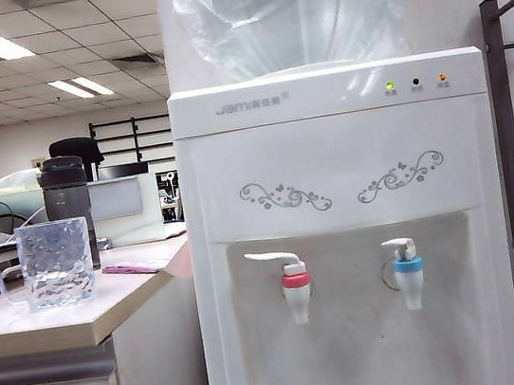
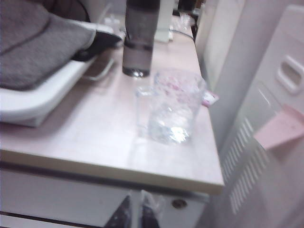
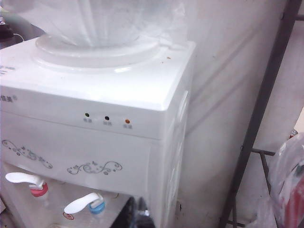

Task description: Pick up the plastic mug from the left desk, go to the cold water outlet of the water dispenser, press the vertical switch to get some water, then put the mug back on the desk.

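1. The mug [image 1: 54,262] stands upright on the desk [image 1: 56,326], near its front edge and well left of the dispenser [image 1: 349,237]. A smoky bottle [image 1: 67,205] stands just behind it, close but seemingly apart.
2. It is empty, so I judge it light, with nothing to slosh if tipped.
3. The walls are clear, stiff plastic with a dimpled face: probably not fragile, but slick if wet, and the dimples give the pads some bite.
4. The loop handle [image 1: 5,271] faces left; it is thin and would let the mug swing. A hold across the body below the rim looks safer.
5. The left gripper [image 2: 134,214] hangs low in front of the desk edge, short of the mug, its fingers nearly together with nothing between them.
6. The right gripper [image 3: 137,214] sits by the dispenser's right front corner, near the blue tap [image 3: 92,205]; only its dark tip shows, but the fingers are shut.
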`<move>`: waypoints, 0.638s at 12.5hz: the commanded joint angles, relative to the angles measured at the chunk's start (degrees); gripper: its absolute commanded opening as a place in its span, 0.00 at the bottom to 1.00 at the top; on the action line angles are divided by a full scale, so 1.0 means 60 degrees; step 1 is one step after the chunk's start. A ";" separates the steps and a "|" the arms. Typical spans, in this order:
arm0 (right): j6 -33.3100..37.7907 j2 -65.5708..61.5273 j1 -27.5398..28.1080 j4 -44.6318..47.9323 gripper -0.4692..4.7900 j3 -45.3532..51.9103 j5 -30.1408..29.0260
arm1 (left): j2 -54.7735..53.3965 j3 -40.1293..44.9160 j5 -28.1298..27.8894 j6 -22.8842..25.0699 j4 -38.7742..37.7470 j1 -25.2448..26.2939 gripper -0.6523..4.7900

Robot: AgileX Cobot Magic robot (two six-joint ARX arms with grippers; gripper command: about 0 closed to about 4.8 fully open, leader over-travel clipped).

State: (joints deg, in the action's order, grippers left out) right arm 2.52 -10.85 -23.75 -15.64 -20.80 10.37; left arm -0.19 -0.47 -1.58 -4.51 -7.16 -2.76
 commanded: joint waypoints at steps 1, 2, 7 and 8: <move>0.0004 0.0018 0.0000 0.0127 0.09 -0.0011 0.0004 | 0.0011 0.0000 0.0896 0.1045 -0.0503 -0.0004 0.17; 0.0007 0.0018 0.0000 0.0127 0.09 -0.0011 0.0007 | 0.0011 0.0004 0.0896 0.1035 -0.0506 -0.0007 0.17; 0.0004 0.0018 0.0000 0.0127 0.09 -0.0004 0.0007 | 0.0011 0.0000 -0.0237 0.0630 0.0594 -0.0007 0.17; 0.0004 0.0018 0.0000 0.0127 0.09 0.0000 0.0004 | 0.0011 0.0000 -0.0233 0.0947 0.0976 -0.0011 0.17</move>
State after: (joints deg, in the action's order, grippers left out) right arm 2.52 -10.83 -23.75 -15.77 -20.78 10.37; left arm -0.19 -0.49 -2.83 -0.40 -3.25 -2.79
